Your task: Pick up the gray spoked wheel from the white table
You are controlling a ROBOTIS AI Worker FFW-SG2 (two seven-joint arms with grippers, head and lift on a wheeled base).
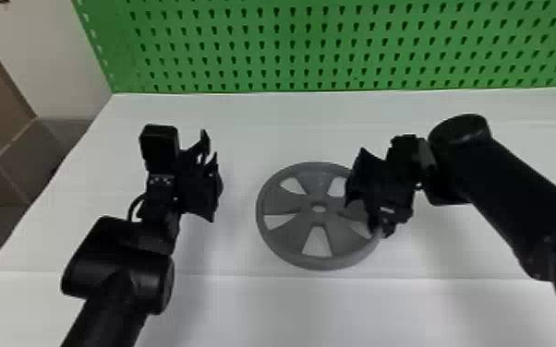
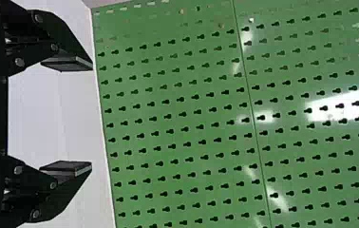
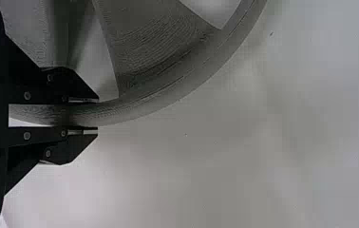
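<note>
Our right pincer (image 3: 85,114) clamps the rim (image 3: 168,95) of the wheel (image 1: 291,203), one finger (image 3: 68,80) inside a spoke opening (image 3: 99,66), likely because the edge offers a slim hold. The wheel spreads left of that pincer over the counter (image 1: 244,304); our left pincer (image 2: 92,116), fingers apart, stands clear beyond.

Left hand (image 1: 214,184) agape, right hand (image 1: 378,225) tight

We see the gray spoked wheel (image 1: 288,202) roughly flat, white bench (image 1: 254,314) beneath, its rim between the right pincer's (image 1: 362,206) fingers.
</note>
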